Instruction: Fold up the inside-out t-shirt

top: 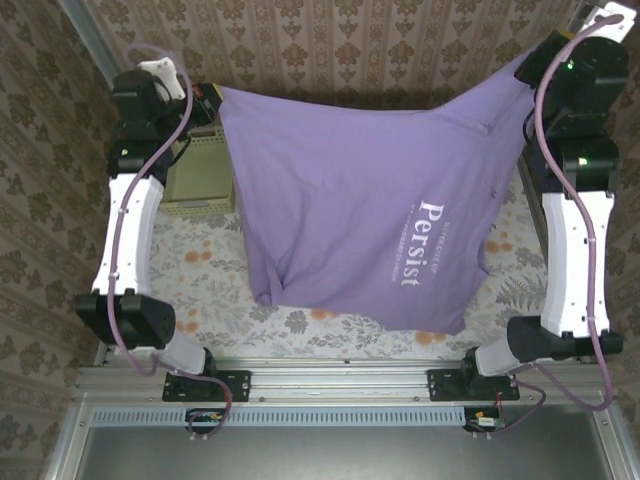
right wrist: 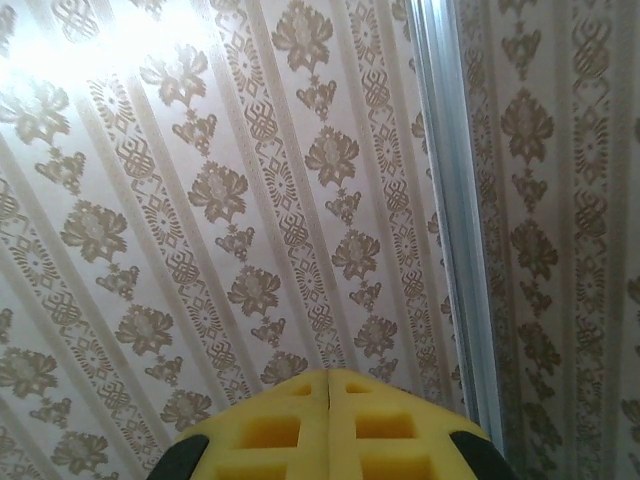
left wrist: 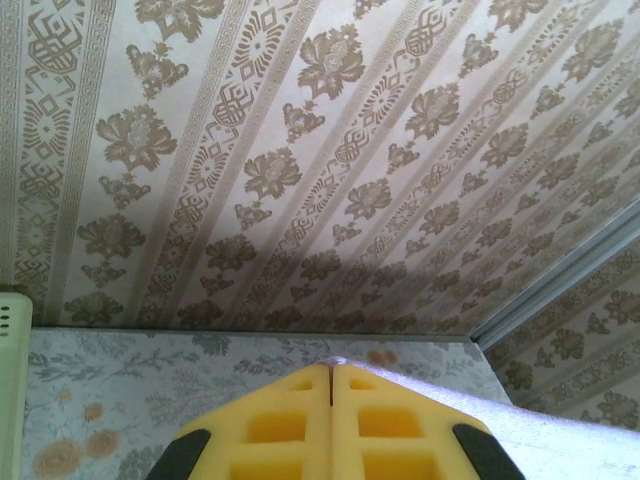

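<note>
The t-shirt (top: 350, 200), lavender-purple with white lettering, hangs spread out above the table, stretched between both grippers at the far side. My left gripper (top: 214, 95) is shut on its upper left corner. In the left wrist view the yellow fingertips (left wrist: 331, 368) are pressed together, with a strip of the pale cloth (left wrist: 570, 435) running off to the right. My right gripper (top: 528, 66) holds the upper right corner higher up. Its yellow jaws (right wrist: 329, 375) are closed, and the cloth is hidden behind them. The shirt's lower edge sags near the table's front.
A pale green basket (top: 200, 175) stands at the back left of the floral tablecloth (top: 200, 270), partly behind the shirt, and its edge (left wrist: 10, 380) shows in the left wrist view. Patterned walls enclose the table. A metal post (right wrist: 450, 200) runs up the right rear corner.
</note>
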